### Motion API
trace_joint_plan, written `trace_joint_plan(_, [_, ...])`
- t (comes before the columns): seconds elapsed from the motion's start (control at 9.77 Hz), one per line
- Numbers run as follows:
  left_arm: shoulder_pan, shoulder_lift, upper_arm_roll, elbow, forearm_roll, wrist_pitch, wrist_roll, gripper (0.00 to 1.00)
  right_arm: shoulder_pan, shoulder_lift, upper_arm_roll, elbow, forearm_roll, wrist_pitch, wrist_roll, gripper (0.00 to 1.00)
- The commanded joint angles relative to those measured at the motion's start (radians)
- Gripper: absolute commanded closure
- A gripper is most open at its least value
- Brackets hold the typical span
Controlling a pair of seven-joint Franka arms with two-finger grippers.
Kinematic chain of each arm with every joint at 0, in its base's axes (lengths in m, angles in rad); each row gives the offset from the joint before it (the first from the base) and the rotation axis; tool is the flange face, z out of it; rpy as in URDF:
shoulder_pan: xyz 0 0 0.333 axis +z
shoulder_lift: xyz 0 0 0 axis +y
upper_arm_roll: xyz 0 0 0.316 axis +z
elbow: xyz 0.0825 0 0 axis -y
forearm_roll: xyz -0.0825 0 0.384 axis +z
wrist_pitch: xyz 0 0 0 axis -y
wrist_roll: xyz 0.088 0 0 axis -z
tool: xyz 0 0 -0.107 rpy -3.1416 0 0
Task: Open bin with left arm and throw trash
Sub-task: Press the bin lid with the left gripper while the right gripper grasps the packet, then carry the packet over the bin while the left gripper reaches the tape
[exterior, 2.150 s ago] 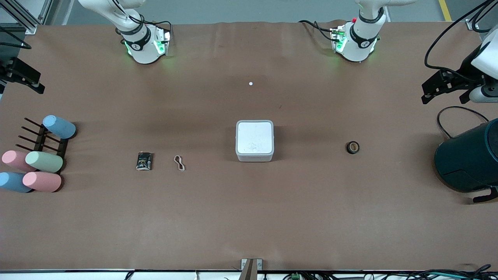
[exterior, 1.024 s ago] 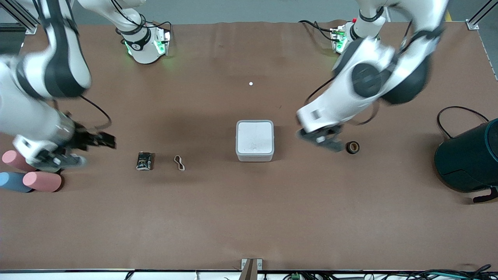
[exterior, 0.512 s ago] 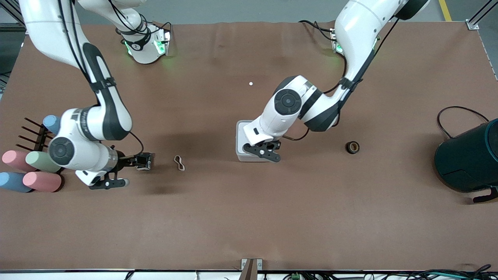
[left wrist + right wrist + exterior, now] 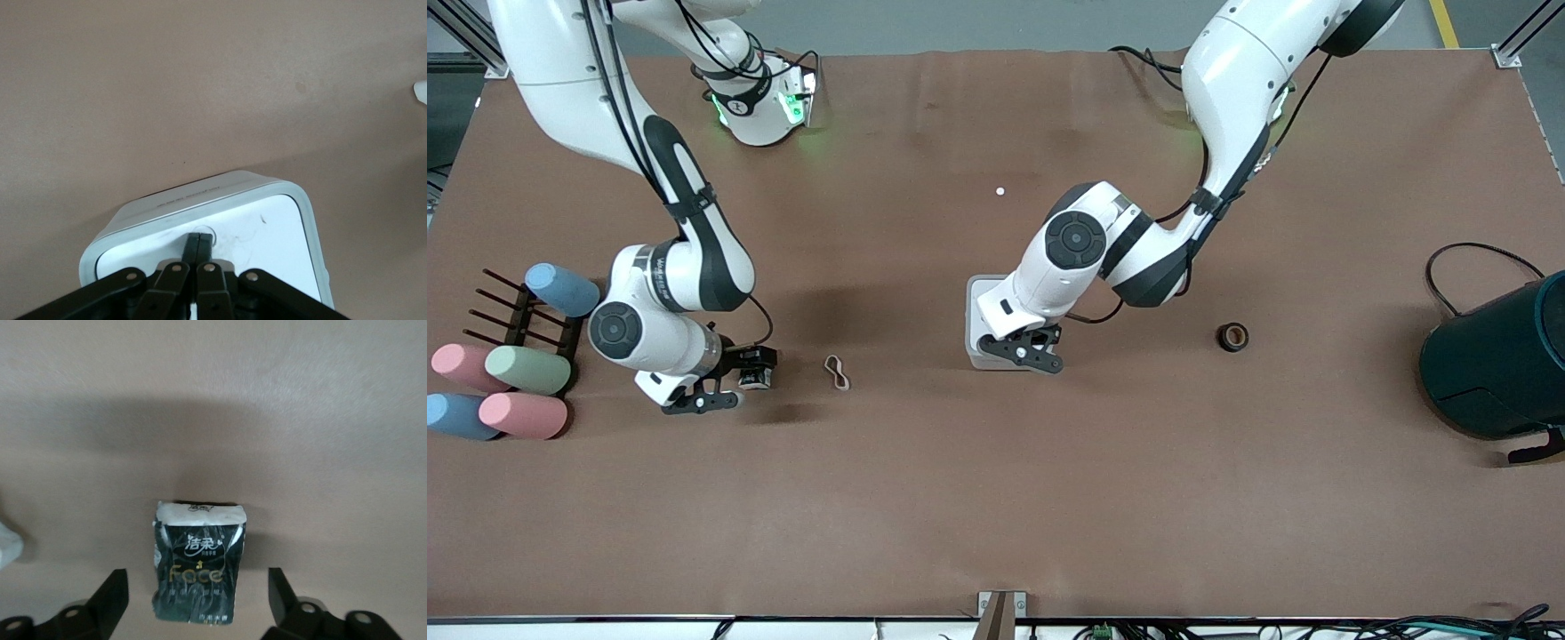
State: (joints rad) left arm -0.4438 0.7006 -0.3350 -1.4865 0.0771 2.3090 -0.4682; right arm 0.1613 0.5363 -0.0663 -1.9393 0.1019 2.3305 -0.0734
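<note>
- While the left gripper [image 4: 1024,348] presses down on the bin [image 4: 975,302] at mid-table, its two fingers [image 4: 198,248] are clenched flat together with nothing between them, their tips resting on a small round mark on the white lid [image 4: 267,230], near the lid's edge that faces the front camera.
- The lid lies flat and closed on the bin's pale grey sides; the left arm reaches down from its base at the table's top edge and covers most of the box in the front view.
- Toward the right arm's end of the table, the right gripper [image 4: 740,378] is low over the black foil packet [image 4: 758,379], jaws spread wide; in the right wrist view the packet [image 4: 199,571] lies flat on the brown table [image 4: 996,498] between the two fingers [image 4: 107,600], clear space showing on each side, so it is straddled and not pinched.
- The beige rubber-band loop [image 4: 837,372] lies on the table between the packet and the bin, apart from both.
- The black tape ring [image 4: 1233,337] sits alone toward the left arm's end, well apart from the bin.
- Pastel cylinders [image 4: 527,369] crowd a dark rack [image 4: 505,313] at the right arm's end; a dark teal drum [image 4: 1498,364] stands at the left arm's end.
</note>
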Motion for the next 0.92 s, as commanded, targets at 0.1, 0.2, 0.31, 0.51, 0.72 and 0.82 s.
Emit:
trace_joint_plan(0.1, [0.000,-0.007,0.004,0.023,0.020,-0.094,-0.067,1.00,0.001,0.028,0.010,-0.001,0.027,0.020,-0.020,0.95])
trace_joint_plan(0.2, [0.020,-0.079,0.004,0.026,0.015,-0.208,-0.069,0.99,0.010,0.028,0.011,0.009,0.027,0.009,-0.013,1.00])
trace_joint_plan(0.31, [0.063,-0.122,0.004,0.026,0.012,-0.292,-0.066,0.95,0.033,0.025,0.011,0.047,0.027,-0.026,-0.002,1.00])
trace_joint_plan(0.51, [0.175,-0.141,0.002,0.028,0.020,-0.335,-0.003,0.77,0.047,0.010,0.014,0.173,0.027,-0.228,0.038,1.00])
trace_joint_plan(0.72, [0.259,-0.121,0.005,0.022,0.026,-0.335,0.200,0.52,0.143,-0.002,0.016,0.276,0.027,-0.286,0.145,1.00])
trace_joint_plan(0.82, [0.301,-0.104,0.005,0.009,0.067,-0.335,0.291,0.35,0.217,-0.007,0.016,0.319,0.031,-0.284,0.229,1.00])
